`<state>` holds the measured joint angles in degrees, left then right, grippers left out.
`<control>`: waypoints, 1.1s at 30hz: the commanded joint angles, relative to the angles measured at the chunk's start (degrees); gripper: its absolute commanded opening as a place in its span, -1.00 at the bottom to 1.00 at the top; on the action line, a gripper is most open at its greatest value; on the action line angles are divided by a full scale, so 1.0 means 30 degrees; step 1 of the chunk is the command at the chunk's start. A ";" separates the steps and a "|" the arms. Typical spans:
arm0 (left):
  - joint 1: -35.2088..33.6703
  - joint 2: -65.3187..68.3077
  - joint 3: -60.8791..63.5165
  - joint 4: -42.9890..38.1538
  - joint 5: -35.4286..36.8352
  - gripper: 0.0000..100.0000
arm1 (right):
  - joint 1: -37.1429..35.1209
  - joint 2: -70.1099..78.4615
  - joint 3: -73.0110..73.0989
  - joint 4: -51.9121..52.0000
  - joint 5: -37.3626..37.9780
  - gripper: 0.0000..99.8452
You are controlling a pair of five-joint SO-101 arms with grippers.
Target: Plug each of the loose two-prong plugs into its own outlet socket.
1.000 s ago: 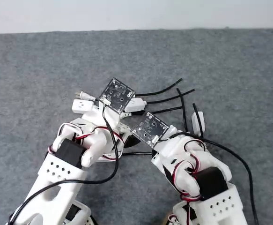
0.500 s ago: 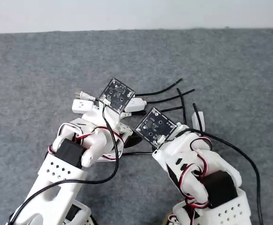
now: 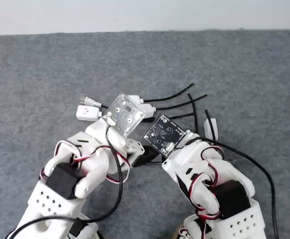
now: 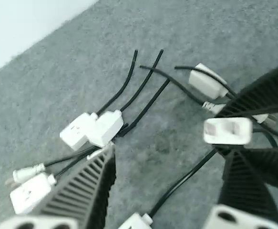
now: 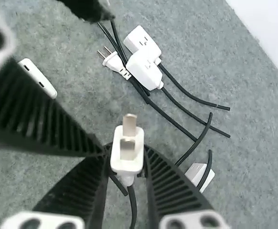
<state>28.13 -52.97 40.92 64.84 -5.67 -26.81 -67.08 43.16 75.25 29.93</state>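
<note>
Soft, even light is falling on the grey mat; faint shadows are lying beside the black cables, and the white plug is gleaming.

High view: set above and behind both arms, looks steeply down over the grey bench from middle range.

Wrist views: set close behind the left pincer and the right pincer, looking forward and down.

Shared by all three: the white connector cluster, at centre frame in the high view.
</note>
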 commanded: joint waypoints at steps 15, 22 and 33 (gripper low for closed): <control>0.0029 -0.0733 -0.0777 -0.0264 -0.0850 -0.30 | -0.0103 -0.0278 0.0791 0.0103 -0.0234 -0.98; -0.0029 -0.0733 0.1568 -0.2608 -0.0996 -0.30 | -0.2154 -0.0308 0.0527 0.1568 -0.0264 -0.98; -0.1934 -0.0791 0.4527 -0.4923 -0.1641 -0.30 | -0.2623 -0.0308 -0.2432 0.3443 -0.0264 -0.98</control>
<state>23.03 -54.55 53.93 52.09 -9.63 -34.11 -67.08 41.05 84.48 29.85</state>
